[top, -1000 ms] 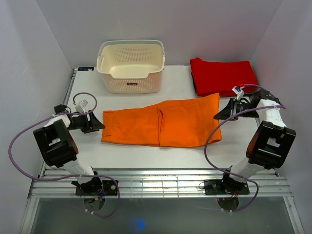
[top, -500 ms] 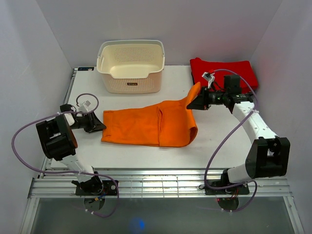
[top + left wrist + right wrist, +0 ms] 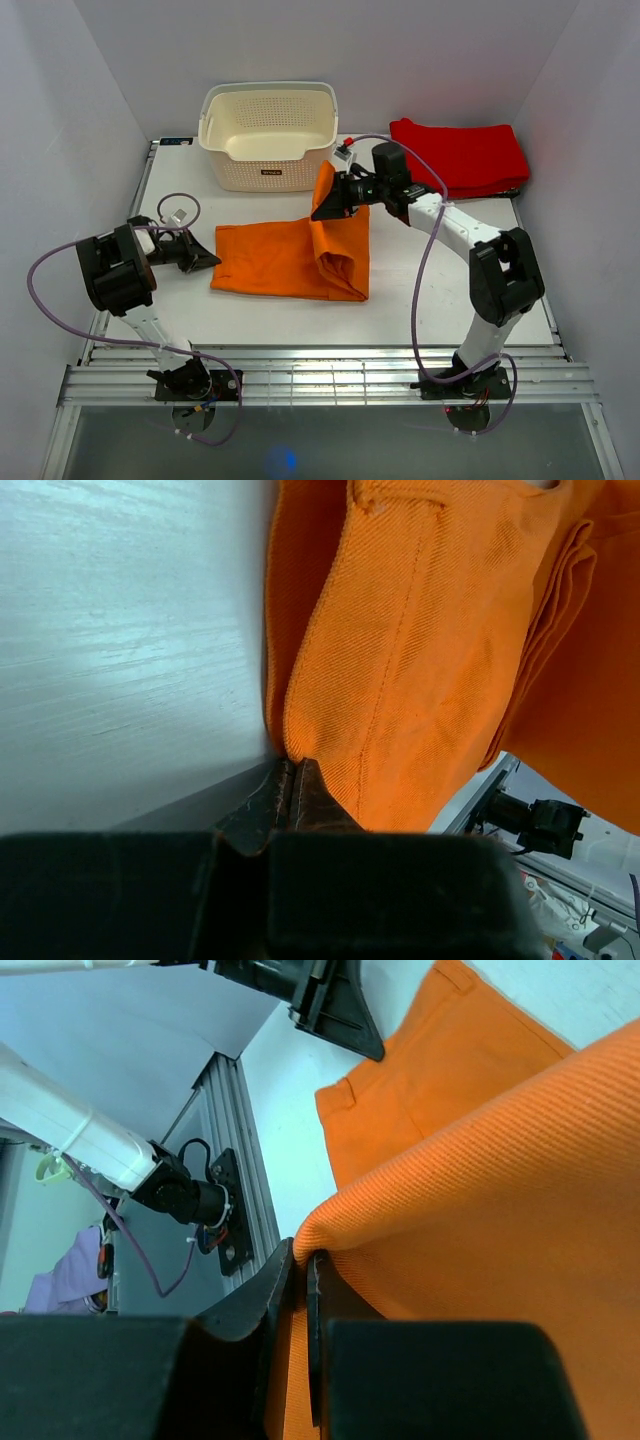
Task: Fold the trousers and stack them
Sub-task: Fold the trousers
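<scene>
The orange trousers (image 3: 275,262) lie across the table's middle, their right half lifted and doubled over toward the left. My right gripper (image 3: 321,207) hangs above the fold, shut on a pinched ridge of the orange cloth (image 3: 480,1160); in its wrist view the right gripper (image 3: 301,1260) shows cloth between its jaws. My left gripper (image 3: 212,262) lies low on the table at the trousers' left edge. In the left wrist view the left gripper (image 3: 291,767) is shut, its tips pinching the middle of the trousers' left edge.
A cream perforated basket (image 3: 268,172) stands at the back, just behind the right gripper. A red folded cloth (image 3: 460,155) lies at the back right. Metal rails (image 3: 320,375) run along the near table edge. The right arm's cable arcs over the table's right side.
My right gripper has carried the trousers' right end up and leftward, from the table's right side to above the middle. My left gripper has shut on the left edge.
</scene>
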Robot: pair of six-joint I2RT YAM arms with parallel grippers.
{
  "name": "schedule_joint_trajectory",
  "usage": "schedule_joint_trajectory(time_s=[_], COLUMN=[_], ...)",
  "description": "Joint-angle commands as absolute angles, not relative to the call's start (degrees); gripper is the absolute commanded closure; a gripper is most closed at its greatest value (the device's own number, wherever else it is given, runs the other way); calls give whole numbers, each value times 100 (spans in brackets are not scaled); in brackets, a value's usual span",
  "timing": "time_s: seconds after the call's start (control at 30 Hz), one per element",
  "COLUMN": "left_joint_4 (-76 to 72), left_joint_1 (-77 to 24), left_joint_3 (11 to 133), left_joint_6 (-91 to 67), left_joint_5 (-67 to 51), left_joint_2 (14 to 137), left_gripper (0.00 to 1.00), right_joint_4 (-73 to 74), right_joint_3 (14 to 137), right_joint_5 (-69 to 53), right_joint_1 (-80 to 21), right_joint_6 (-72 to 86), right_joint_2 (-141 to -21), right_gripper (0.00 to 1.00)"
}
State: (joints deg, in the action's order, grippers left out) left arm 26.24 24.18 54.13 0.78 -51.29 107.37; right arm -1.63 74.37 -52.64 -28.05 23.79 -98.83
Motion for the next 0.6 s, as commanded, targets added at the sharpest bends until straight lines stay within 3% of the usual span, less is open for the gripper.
schedule_joint_trajectory(time_s=[0.0,0.57], left_joint_4=[2566,2171], left_joint_1=[2198,1749], left_joint_3=[5239,4896], left_joint_6=[123,-527], left_joint_5=[-4685,-4957], left_joint_2=[10934,11004], left_gripper=[100,100], right_joint_4=[-1299,-1898], right_joint_3=[8059,9474], right_joint_5=[-5247,-4641], right_joint_1=[-3190,-4534], right_joint_6=[2935,3586], right_joint_2=[-10124,-12049], right_gripper=[92,92])
